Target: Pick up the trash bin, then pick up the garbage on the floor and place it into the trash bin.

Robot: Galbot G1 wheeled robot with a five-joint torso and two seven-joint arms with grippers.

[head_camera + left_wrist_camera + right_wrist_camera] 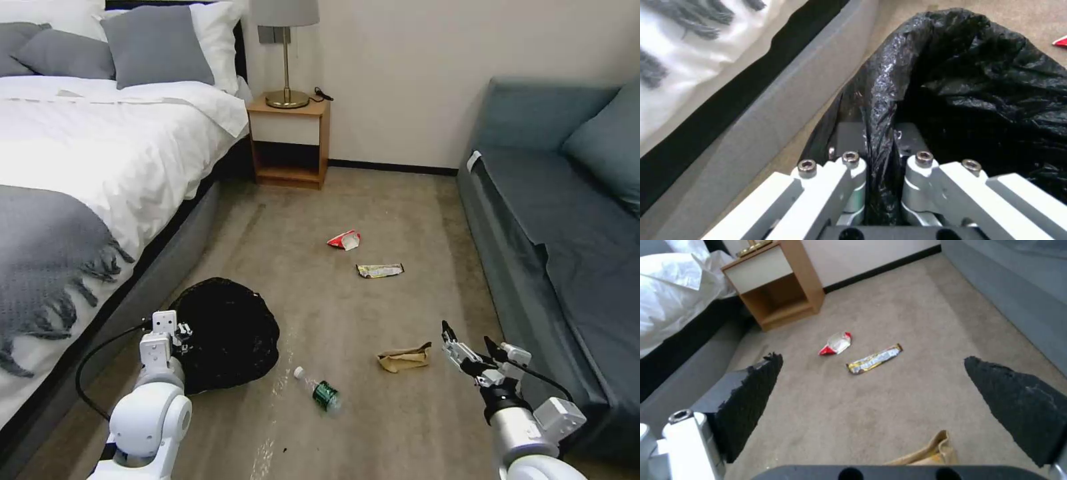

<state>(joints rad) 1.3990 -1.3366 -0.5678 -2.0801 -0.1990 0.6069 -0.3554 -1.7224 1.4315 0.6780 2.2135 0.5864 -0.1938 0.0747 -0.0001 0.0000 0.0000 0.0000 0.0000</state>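
The trash bin (230,337), lined with a crinkly black bag, is low beside the bed. My left gripper (179,331) is shut on its near rim, and the left wrist view shows the bag's rim (882,100) pinched between the fingers (849,136). My right gripper (472,348) hangs open just right of the crumpled brown paper bag (404,359) (931,450). A clear bottle with a green label (321,391) lies near the bin. Farther off lie a red-and-white packet (345,239) (835,344) and a flat wrapper (380,270) (874,359).
The bed (80,167) runs along the left, and a blue-grey sofa (567,220) lines the right. A wooden nightstand (290,143) with a lamp stands at the back wall. Open carpet (400,213) lies between bed and sofa.
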